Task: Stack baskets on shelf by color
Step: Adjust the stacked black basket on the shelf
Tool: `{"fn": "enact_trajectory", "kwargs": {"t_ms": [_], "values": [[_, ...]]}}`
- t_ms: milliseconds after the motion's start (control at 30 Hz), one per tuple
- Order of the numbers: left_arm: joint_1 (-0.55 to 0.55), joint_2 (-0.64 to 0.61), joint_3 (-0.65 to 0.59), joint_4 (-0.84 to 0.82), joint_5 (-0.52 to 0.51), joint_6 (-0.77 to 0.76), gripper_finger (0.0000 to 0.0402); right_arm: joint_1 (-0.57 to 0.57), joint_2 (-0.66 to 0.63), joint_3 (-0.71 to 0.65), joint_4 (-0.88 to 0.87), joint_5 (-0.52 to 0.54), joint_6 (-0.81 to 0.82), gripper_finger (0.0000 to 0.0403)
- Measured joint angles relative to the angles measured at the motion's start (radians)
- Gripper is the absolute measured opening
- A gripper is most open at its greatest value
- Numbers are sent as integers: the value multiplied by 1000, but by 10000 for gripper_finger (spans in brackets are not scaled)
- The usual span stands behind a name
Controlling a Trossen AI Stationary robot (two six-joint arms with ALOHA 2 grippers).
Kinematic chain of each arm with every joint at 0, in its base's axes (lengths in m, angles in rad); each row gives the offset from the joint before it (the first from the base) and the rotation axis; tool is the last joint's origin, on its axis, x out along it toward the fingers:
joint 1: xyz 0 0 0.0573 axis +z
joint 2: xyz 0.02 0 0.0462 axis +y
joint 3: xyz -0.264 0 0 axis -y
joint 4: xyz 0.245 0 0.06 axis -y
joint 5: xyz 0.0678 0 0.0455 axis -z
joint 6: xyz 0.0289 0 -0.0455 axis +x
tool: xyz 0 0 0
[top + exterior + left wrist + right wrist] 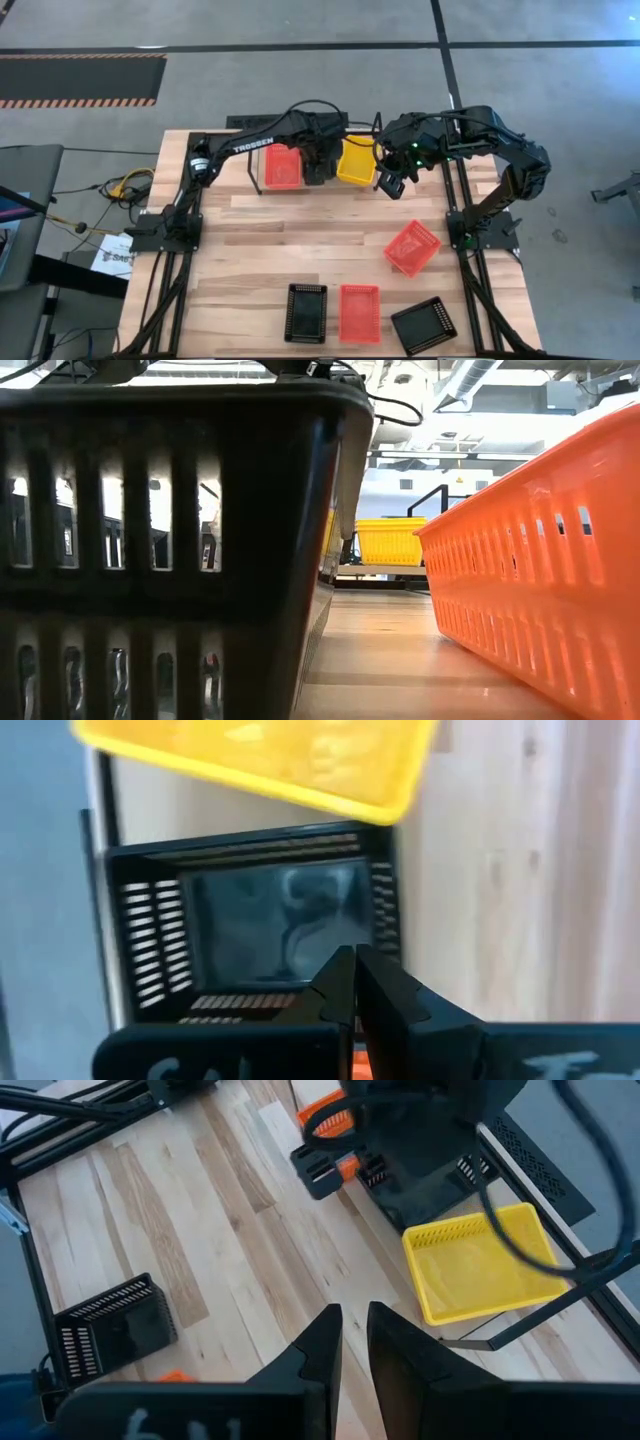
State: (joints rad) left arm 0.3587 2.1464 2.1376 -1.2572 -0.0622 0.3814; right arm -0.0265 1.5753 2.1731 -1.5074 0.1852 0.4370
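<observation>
The shelf (251, 176) stands at the table's far middle. On it, from left to right, sit a red basket (281, 166), a black basket (270, 935) and a yellow basket (356, 160). My left gripper (352, 975) hangs shut above the black basket, pointing steeply down, with nothing in it. My right gripper (352, 1330) hovers high, just right of the yellow basket (480, 1265); its fingers stand a narrow gap apart with nothing between them.
Loose on the near half of the table lie a red basket (412, 247), a black basket (306, 312), another red basket (360, 312) and another black basket (424, 325). Bare wood lies between them and the shelf.
</observation>
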Motion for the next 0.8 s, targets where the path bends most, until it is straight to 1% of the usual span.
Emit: {"fn": "enact_trajectory", "kwargs": {"t_ms": [100, 267, 467, 567, 733, 800], "values": [[17, 0, 0, 13, -2, -1, 0, 0, 0, 0, 0, 0, 0, 72], [36, 0, 0, 16, 59, -36, 0, 0, 0, 0, 2, 0, 0, 72], [34, 0, -3, 22, 77, -63, 0, 0, 0, 0, 3, 0, 0, 72], [34, 0, -49, 43, 106, -75, 0, 3, 0, 0, 3, 0, 0, 72], [32, 1, -127, 53, 104, -80, 0, 17, 0, 0, 3, 0, 0, 72], [32, 2, -141, 47, 102, -80, 0, 23, 0, 0, 3, 0, 0, 72]]}}
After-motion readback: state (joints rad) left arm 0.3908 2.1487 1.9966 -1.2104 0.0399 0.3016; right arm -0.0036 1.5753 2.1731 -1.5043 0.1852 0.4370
